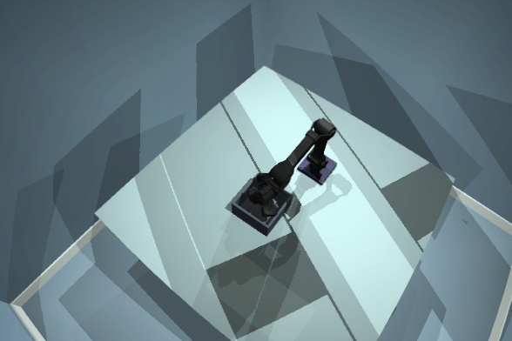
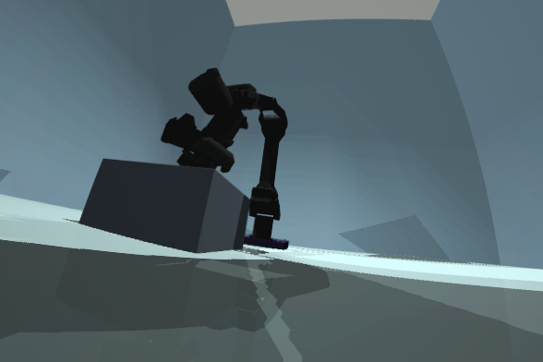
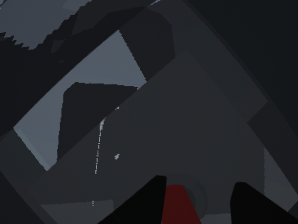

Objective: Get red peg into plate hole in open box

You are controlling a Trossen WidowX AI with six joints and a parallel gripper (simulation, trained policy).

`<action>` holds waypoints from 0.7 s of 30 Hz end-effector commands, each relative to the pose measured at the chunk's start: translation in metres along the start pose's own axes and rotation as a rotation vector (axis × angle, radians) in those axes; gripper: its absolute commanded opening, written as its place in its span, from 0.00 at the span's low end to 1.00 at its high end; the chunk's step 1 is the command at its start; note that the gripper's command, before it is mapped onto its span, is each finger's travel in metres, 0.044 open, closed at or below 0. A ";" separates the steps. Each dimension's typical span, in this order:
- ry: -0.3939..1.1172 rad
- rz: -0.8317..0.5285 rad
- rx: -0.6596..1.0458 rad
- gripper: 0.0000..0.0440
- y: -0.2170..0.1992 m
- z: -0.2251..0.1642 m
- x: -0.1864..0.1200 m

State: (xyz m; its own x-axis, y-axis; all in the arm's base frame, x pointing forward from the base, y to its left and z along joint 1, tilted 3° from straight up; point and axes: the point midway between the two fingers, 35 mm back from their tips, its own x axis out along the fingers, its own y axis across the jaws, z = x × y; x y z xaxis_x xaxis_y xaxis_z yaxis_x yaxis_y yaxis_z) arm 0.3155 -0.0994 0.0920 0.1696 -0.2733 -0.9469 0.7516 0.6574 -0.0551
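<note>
While the top view looks down, a jointed black arm (image 1: 302,150) (image 2: 270,157) leans over a square, straight-walled slate-grey box (image 1: 250,220) (image 2: 148,199) (image 3: 100,67) on a pale, smooth surface (image 1: 187,200) (image 2: 37,231).

The exterior view shows the box's flat, opaque side, the arm's rounded housings above its rim.

In the wrist view, inside the box, the pincer (image 3: 199,189) stands apart; a smooth red peg (image 3: 177,205) lies between its black fingers, overlapping the round hole in the matte plate (image 3: 150,130). Its depth is unclear.
</note>
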 end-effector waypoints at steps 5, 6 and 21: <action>0.052 0.027 -0.078 0.40 0.006 0.004 0.004; 0.050 0.031 -0.083 0.40 0.008 0.007 0.003; 0.076 0.081 -0.087 0.89 0.032 0.041 -0.019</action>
State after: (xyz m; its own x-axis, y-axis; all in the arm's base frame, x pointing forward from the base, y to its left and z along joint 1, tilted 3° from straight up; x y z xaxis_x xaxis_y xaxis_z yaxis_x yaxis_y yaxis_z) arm 0.3541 -0.1044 0.1189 0.1874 -0.1876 -0.9642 0.6787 0.7343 -0.0110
